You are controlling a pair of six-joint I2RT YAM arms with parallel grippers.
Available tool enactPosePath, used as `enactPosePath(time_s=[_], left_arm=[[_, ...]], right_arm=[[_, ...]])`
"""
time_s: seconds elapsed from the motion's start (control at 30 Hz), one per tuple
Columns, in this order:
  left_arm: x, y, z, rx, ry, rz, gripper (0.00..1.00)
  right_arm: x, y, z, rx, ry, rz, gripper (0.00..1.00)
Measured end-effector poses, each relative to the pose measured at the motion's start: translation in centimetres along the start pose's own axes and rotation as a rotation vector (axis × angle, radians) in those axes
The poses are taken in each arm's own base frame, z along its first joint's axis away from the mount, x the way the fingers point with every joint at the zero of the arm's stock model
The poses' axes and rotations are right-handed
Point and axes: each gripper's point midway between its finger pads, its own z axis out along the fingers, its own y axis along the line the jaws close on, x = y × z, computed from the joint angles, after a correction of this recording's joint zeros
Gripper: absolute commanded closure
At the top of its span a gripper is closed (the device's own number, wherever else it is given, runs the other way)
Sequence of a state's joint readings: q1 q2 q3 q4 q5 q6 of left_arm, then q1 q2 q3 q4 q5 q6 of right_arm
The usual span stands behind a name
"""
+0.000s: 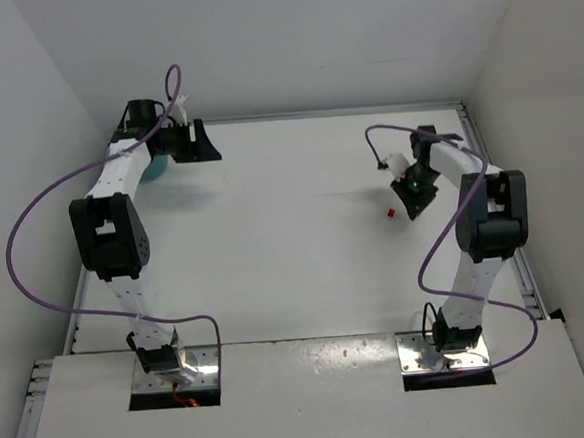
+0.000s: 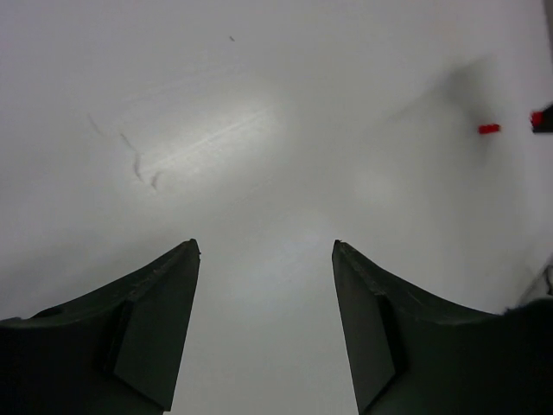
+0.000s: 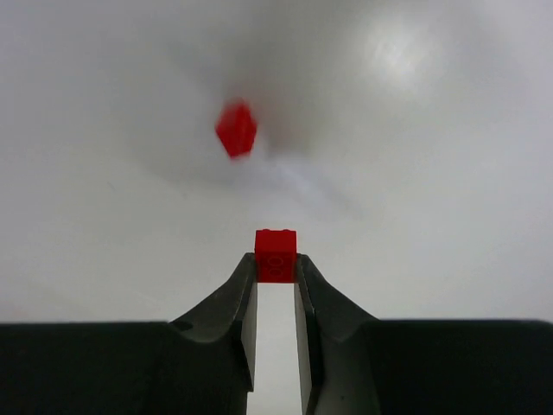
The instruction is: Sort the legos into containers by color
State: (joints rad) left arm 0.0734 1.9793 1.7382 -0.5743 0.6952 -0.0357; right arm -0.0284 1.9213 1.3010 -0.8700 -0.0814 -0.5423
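1. Two arms were counted: the left arm (image 1: 112,227) and the right arm (image 1: 484,216).
2. Two pincers were counted, one per arm: the left pincer (image 2: 266,247) with its jaws apart and nothing between them, and the right pincer (image 3: 276,259) clamped on a brick.
3. Two red legos were counted: one held lego (image 3: 276,245) and one loose lego (image 3: 236,129) on the worktop (image 1: 296,269).
4. One teal bowl (image 1: 154,169) was counted, mostly hidden behind the left arm.
5. Two purple cables were counted: the left cable (image 1: 12,251) and the right cable (image 1: 421,262).
6. Two metal base plates were counted: the left plate (image 1: 197,364) and the right plate (image 1: 414,351).
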Motion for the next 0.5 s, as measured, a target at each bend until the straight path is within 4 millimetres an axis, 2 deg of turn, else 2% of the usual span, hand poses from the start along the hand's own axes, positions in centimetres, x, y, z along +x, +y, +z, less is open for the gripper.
enactPosePath(time_s=[0.03, 0.13, 0.2, 0.27, 0.3, 0.37, 0.43, 0.5], left_arm=[[0.9, -0.3, 0.2, 0.03, 0.009, -0.041, 0.32], [3.5, -1.7, 0.6, 0.139, 0.034, -0.178, 0.34], [4.9, -2.5, 0.9, 0.213, 0.042, -0.275, 0.35], [6.0, -3.6, 1.1, 0.279, 0.057, -0.361, 0.37], [6.2, -4.1, 1.1, 0.307, 0.062, -0.388, 0.37], [6.0, -5.3, 1.1, 0.364, 0.064, -0.411, 0.37], [5.3, -6.7, 1.1, 0.413, 0.054, -0.383, 0.37], [4.6, -8.3, 0.9, 0.455, 0.045, -0.336, 0.37]], right_arm=[[-2.0, -0.3, -1.1, -0.001, -0.049, -0.015, 0.87], [-9.8, -0.7, -5.6, 0.001, -0.254, -0.09, 0.87], [-14.9, 0.8, -9.0, -0.036, -0.381, -0.16, 0.87], [-19.6, 3.4, -11.9, -0.093, -0.486, -0.247, 0.87], [-21.9, 5.5, -13.0, -0.143, -0.539, -0.296, 0.87], [-25.1, 9.5, -14.2, -0.244, -0.601, -0.382, 0.87], [-26.7, 13.5, -13.9, -0.352, -0.626, -0.45, 0.87], [-26.5, 17.3, -12.5, -0.462, -0.587, -0.482, 0.88]])
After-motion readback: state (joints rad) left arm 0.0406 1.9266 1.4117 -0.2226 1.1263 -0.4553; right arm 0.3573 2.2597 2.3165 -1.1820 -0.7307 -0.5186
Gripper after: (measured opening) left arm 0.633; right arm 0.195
